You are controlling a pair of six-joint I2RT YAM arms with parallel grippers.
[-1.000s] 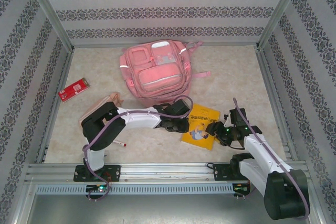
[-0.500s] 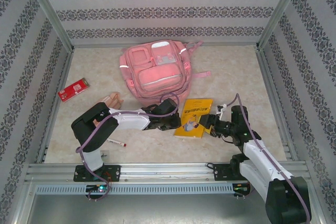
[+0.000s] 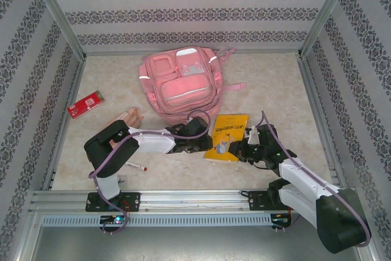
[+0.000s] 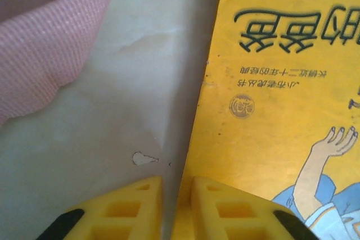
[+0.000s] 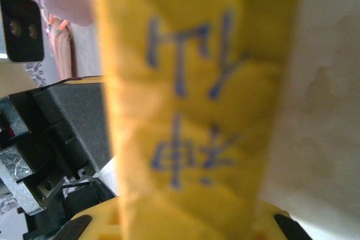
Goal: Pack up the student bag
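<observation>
— Where is the student bag (image 3: pixel 178 80) now?

— It lies flat at the back of the desk (image 3: pixel 275 90), about in the middle, with the front pockets facing up. Neither arm touches it.

— And what are the arms doing?

— Both are at the yellow book (image 3: pixel 229 129), which lies just in front of the bag, a little to the right. The right claw (image 5: pixel 180 223) is closed on the book's near right side. Seen from its wrist, the yellow cover stands up between the fingers, very blurred. The left claw (image 4: pixel 177 195) is at the book's left edge, almost closed, with only a thin slit between its fingers. Whether it pinches the book, I cannot tell.

— Is anything else there?

— A red packet (image 3: pixel 85 103) lies near the left wall, well apart from the bag.
</observation>
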